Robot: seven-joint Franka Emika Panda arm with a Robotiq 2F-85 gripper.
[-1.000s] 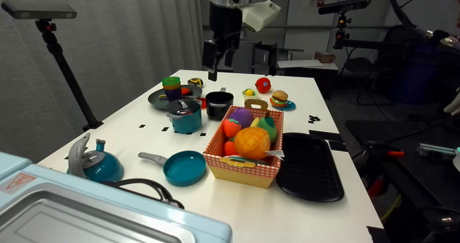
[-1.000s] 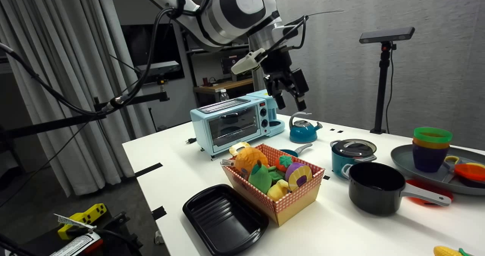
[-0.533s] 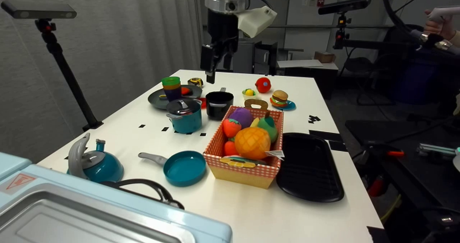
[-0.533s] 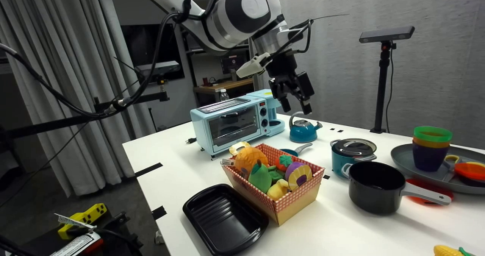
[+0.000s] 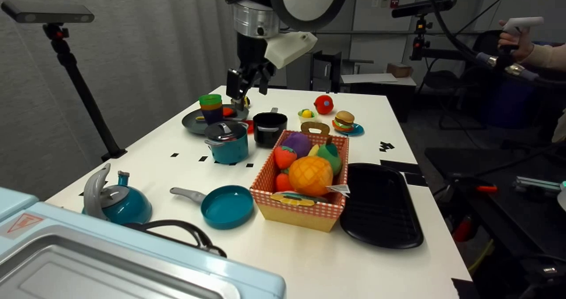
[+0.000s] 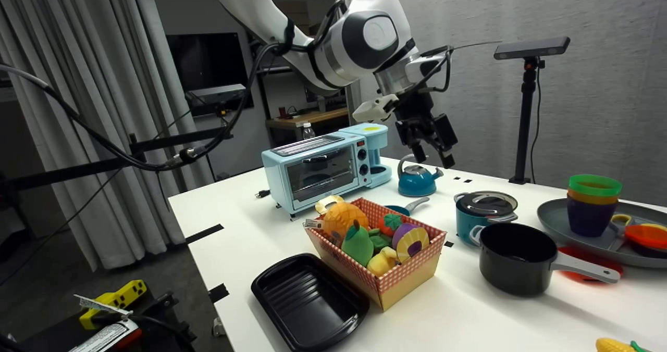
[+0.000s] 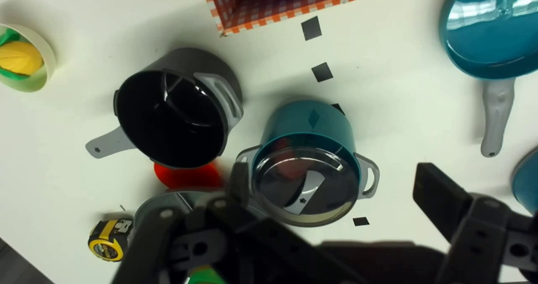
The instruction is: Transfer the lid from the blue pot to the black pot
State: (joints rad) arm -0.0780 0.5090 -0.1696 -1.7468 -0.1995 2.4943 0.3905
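The lid, dark glass with a grey handle, lies on top of the blue pot in both exterior views (image 5: 223,133) (image 6: 487,204) and the wrist view (image 7: 310,187). The blue pot (image 5: 233,151) is teal with grey side handles; it also shows in the wrist view (image 7: 311,118). The black pot (image 5: 269,131) stands beside it, uncovered and empty, its long grey handle pointing away; it also shows in an exterior view (image 6: 516,263) and the wrist view (image 7: 168,120). My gripper (image 6: 433,156) is open and empty, well above the table. In the wrist view, its fingers (image 7: 332,185) appear either side of the lid.
The fruit basket (image 6: 411,284) stands near both pots, with a black tray (image 6: 312,305) beside it. A grey plate with stacked cups (image 6: 591,216) is on the pots' far side. A teal frying pan (image 5: 227,208), kettle (image 5: 126,204) and toaster oven (image 6: 323,170) are also on the table.
The gripper has moved lower and towards the pots, leftward in one exterior picture and rightward in the other. It stays open. The pots and lid have not moved.
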